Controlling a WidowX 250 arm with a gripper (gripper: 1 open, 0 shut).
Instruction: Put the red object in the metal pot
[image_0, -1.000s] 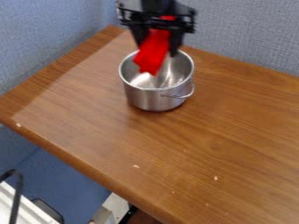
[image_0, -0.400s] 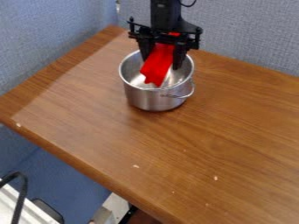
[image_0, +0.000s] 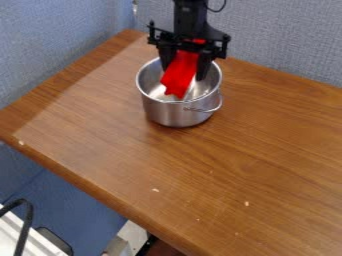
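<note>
Pincer (image_0: 186, 57) clamped on the red object (image_0: 179, 76) at the metal pot's mouth

The black pincer comes down from 12 o'clock, its dark fingers on either side of the red object and clamped on its upper part. The red object is tilted, its upper end leaning toward 1 o'clock and its lower end pointing toward 7 o'clock. That lower end shows within the opening of the metal pot (image_0: 171, 114); whether it touches the pot's floor or inner wall, I cannot tell.

The metal pot stands upright on the wooden desk (image_0: 167, 175), in the 12 o'clock part of the view. It is shiny and silver, with a rolled rim, and its thin wire handle (image_0: 205, 108) sits on the outside toward 4 o'clock. Bright reflections show on its inside.

Blue-grey panels (image_0: 60, 45) rise behind the desk, toward 10 and 1 o'clock. Past the desk's edge, toward 8 o'clock, a black cable (image_0: 26, 218) curves over a white item (image_0: 38, 243). Small pale specks dot the wood, one toward 5 o'clock and another toward 6.
</note>
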